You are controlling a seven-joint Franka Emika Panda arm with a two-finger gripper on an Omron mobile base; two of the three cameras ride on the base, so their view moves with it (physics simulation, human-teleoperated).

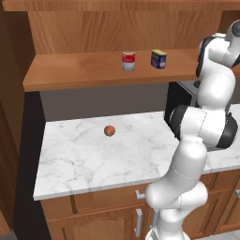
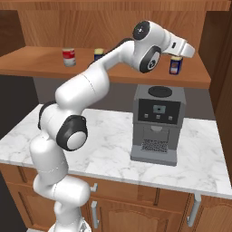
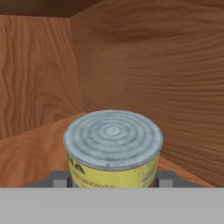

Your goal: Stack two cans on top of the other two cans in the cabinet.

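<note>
A yellow-labelled can (image 3: 113, 151), dark lettering unreadable, sits between the end effector (image 3: 113, 179) fingertips, seemingly gripped.

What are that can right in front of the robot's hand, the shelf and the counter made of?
The can looks like metal: dull silver lid with ringed ridges, yellow printed label around it. The cabinet looks like wood, brown with visible grain, slight sheen. The counter looks like white marble with grey veins, smooth.

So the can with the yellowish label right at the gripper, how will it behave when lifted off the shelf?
The yellow-label can looks rigid, so it probably won't deform between the fingers. Its smooth round side may slip or twist under a light grip. Upright on the cabinet shelf it seems stable, though it would likely roll if tipped.
</note>
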